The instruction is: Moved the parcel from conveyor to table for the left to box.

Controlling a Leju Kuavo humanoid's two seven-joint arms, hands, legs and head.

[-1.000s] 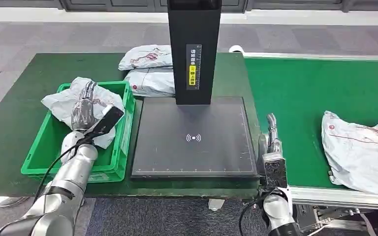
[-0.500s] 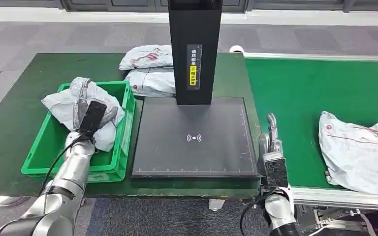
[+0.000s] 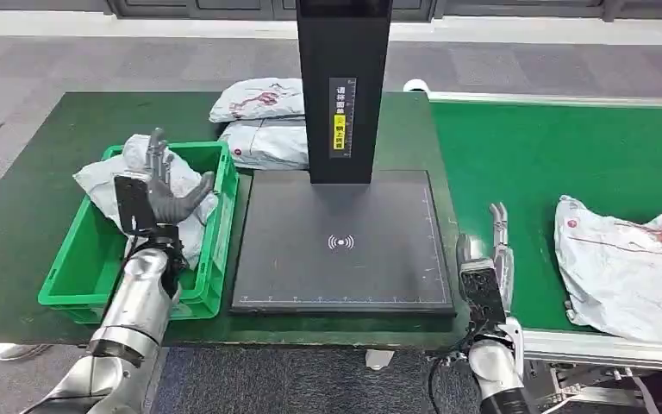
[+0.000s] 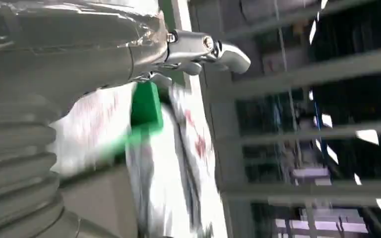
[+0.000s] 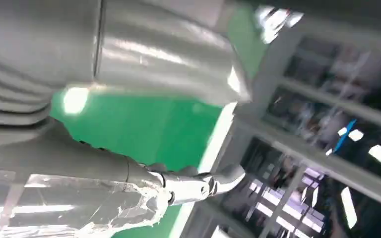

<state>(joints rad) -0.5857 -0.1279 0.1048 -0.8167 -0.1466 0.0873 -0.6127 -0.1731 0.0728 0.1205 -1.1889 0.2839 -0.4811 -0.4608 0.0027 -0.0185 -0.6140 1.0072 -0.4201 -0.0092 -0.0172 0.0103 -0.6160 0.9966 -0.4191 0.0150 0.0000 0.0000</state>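
Head view shows a big green table [image 3: 17,224] on the left and a green conveyor [image 3: 552,155] on the right. A black scanner plate [image 3: 340,246] lies flat on the table, and a tall black post [image 3: 342,86] stands at its far edge, between the two sides. There are four white parcels. One parcel [image 3: 633,267] lies on the conveyor near its right end, with its long side running away from the robot. Two more parcels [image 3: 263,121] are stacked on the table behind the plate. One crumpled parcel [image 3: 108,181] sits in the green box [image 3: 82,272] on the table. The left hand [image 3: 159,185] is up over that box, fingers spread wide, holding nothing. The right hand [image 3: 493,259] is at the conveyor's near edge, fingers straight and apart, holding nothing, well apart from the parcel.
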